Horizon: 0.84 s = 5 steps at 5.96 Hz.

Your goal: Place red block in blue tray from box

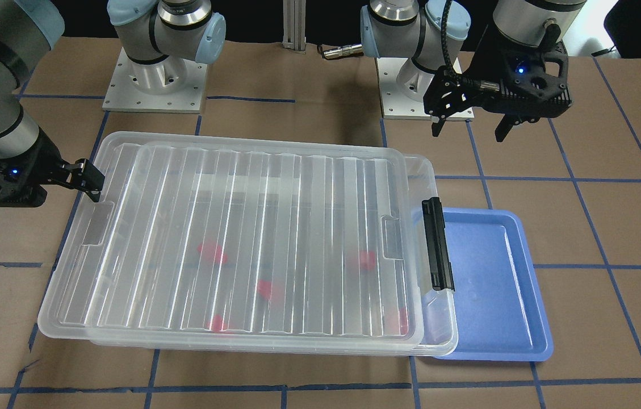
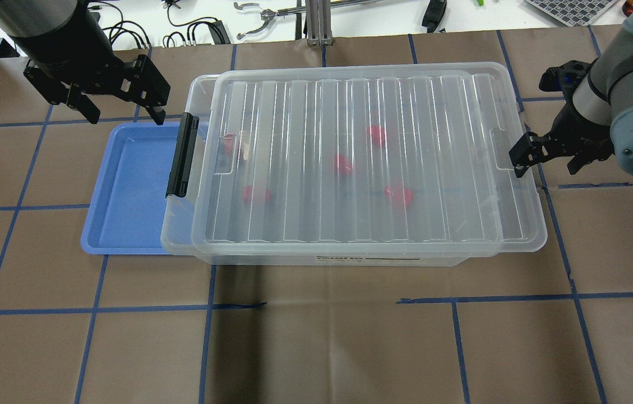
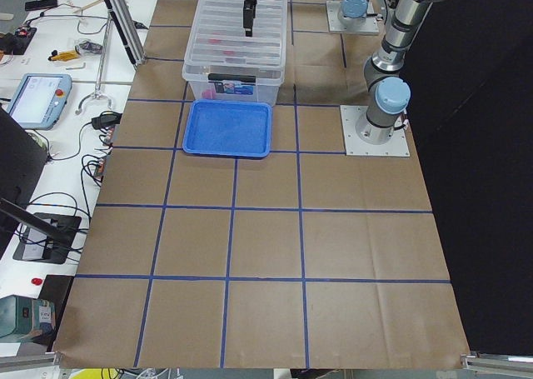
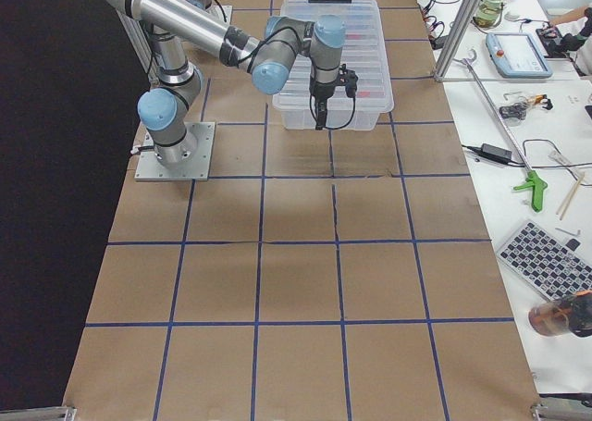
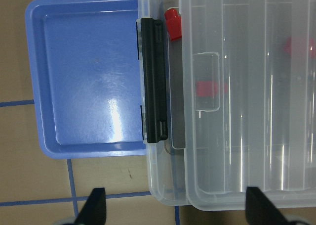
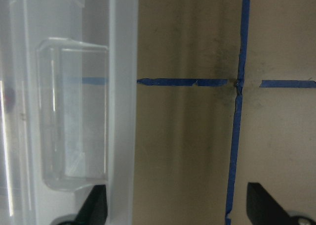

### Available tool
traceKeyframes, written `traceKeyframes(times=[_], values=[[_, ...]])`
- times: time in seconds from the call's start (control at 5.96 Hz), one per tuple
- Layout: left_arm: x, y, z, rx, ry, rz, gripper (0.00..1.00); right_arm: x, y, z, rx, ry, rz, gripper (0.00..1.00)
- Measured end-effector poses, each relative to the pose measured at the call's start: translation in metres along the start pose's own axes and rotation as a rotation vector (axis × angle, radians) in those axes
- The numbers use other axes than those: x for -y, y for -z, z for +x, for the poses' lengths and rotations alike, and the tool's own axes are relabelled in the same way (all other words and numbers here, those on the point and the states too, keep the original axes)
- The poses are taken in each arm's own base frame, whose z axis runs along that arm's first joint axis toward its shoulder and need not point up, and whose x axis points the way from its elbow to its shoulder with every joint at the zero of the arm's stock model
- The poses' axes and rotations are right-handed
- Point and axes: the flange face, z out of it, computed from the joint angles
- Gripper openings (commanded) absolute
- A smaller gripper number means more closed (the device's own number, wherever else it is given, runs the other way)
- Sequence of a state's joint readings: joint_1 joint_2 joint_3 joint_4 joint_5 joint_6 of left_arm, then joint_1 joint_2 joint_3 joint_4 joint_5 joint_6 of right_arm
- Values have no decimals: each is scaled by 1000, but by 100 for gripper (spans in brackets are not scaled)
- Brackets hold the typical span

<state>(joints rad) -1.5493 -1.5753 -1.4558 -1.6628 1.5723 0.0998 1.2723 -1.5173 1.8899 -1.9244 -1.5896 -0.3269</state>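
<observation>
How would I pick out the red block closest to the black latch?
Find the big clear box, then its end with the black latch beside the blue tray. The red block lies just inside that end wall; the other four sit farther in.

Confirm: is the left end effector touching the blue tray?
Apart. In the left wrist view the left end effector is open at the frame's bottom, and a strip of bare table shows between it and the blue tray.
</observation>
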Motion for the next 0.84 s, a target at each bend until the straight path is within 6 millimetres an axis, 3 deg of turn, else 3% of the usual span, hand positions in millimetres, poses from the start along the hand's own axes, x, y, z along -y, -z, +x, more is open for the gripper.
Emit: traceKeyframes(times=[0.84], values=[[0, 0, 0, 0, 0, 0, 98, -5, 0, 46, -41, 50, -13, 100]])
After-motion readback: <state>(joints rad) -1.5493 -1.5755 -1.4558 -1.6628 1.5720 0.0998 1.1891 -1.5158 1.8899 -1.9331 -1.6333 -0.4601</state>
